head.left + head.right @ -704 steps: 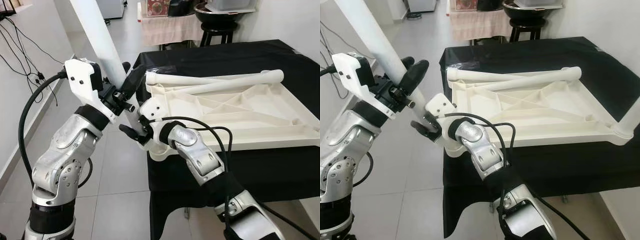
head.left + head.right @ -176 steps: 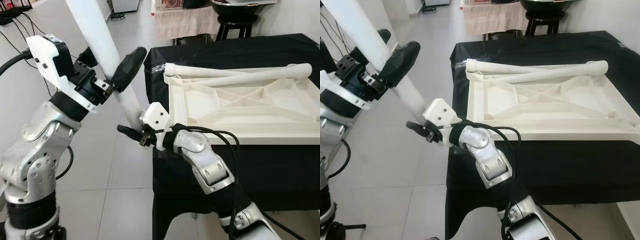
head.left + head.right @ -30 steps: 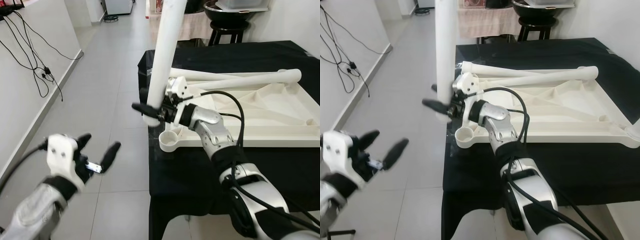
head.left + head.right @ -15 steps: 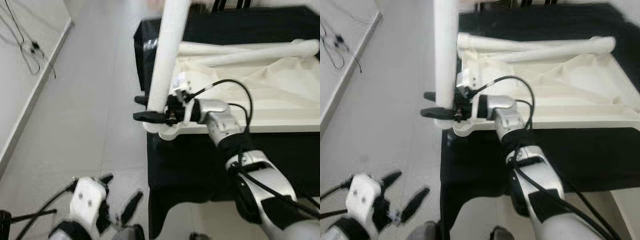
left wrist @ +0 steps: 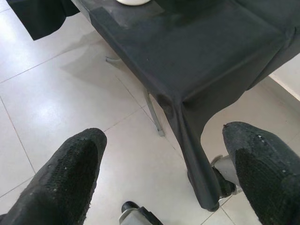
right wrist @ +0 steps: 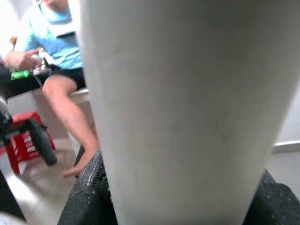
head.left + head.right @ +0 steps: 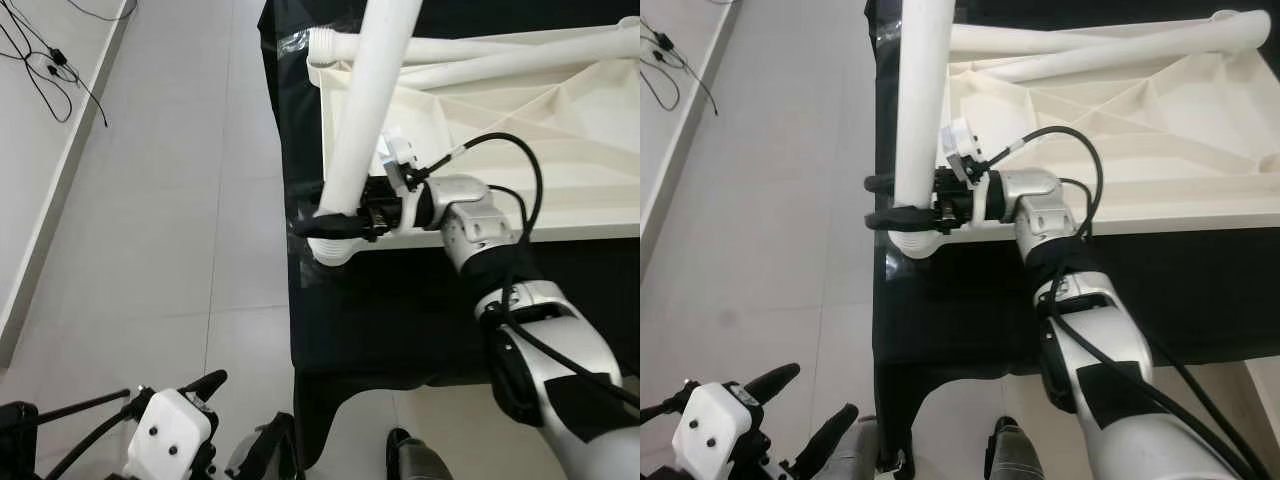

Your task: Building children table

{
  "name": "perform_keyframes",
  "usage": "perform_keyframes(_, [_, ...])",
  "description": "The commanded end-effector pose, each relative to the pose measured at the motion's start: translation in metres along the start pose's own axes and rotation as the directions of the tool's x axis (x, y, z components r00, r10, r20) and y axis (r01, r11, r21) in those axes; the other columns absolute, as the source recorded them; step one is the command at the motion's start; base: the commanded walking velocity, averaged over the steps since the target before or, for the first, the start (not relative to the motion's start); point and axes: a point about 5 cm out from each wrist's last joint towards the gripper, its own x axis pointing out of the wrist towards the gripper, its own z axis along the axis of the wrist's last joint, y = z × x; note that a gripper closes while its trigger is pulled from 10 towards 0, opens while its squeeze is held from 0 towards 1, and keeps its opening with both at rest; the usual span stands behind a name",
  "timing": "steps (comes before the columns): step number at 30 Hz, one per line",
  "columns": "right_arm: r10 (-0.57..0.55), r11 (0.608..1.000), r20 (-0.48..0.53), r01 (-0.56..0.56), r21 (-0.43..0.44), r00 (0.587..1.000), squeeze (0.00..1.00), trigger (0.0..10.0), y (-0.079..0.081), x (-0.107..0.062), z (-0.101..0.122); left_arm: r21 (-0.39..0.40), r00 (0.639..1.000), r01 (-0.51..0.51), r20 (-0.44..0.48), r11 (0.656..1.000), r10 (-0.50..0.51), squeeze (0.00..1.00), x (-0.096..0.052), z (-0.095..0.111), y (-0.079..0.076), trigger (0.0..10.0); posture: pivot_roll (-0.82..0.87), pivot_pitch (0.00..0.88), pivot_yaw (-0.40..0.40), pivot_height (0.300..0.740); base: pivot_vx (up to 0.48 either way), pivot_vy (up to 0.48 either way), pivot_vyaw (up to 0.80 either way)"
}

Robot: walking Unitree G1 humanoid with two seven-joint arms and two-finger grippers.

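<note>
— How many legs did you count, and where was the one being fitted?

— Three smooth white plastic tube legs. One (image 7: 362,115) was held nearly upright over the corner socket (image 7: 330,246) of the upturned white ribbed plastic tabletop (image 7: 520,130); the two others (image 7: 1090,42) lay lengthwise along its far edge, on the black-clothed table (image 7: 400,310).

— And the grippers?

— The right gripper (image 7: 883,200) pinched the upright leg just above the socket. The left gripper (image 5: 164,159) hung low over the grey tiled floor (image 7: 160,200), fingers spread, holding nothing.

- A black tablecloth (image 7: 400,320) drapes under my right hand.
- Grey floor tiles (image 7: 180,200) lie beyond my fingers.
- A seated person (image 6: 51,56) faces my right wrist, a red stool (image 6: 21,140) beside them.
</note>
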Motion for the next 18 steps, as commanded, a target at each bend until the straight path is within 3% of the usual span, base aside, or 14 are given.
perform_keyframes(1, [0.064, 0.998, -0.078, -0.065, -0.015, 0.995, 0.00, 10.0, 0.005, 0.007, -0.008, 0.015, 1.000, -0.001, -0.020, 1.000, 0.001, 0.00, -0.004, 0.000, -0.001, 10.0, 0.16, 0.418, 0.110, 0.740, 0.000, 0.000, 0.00])
perform_keyframes(3, [0.108, 0.992, -0.175, -0.119, -0.049, 0.979, 0.00, 10.0, 0.011, 0.012, -0.018, 0.011, 1.000, 0.000, -0.021, 1.000, 0.001, 0.00, -0.006, 0.001, -0.002, 10.0, 0.16, 0.423, 0.109, 0.740, 0.000, 0.000, 0.00])
perform_keyframes(13, [0.162, 0.985, -0.202, -0.170, -0.027, 0.966, 0.00, 10.0, 0.010, 0.027, -0.018, 0.005, 1.000, 0.006, -0.003, 1.000, -0.006, 0.00, -0.004, 0.003, -0.005, 10.0, 0.14, 0.431, 0.083, 0.740, 0.000, 0.000, 0.00])
perform_keyframes(18, [0.154, 0.988, -0.193, -0.157, -0.002, 0.969, 0.00, 10.0, 0.006, 0.027, -0.015, 0.002, 1.000, 0.004, 0.008, 1.000, -0.004, 0.00, -0.003, 0.004, -0.006, 10.0, 0.14, 0.436, 0.070, 0.740, 0.000, 0.000, 0.00])
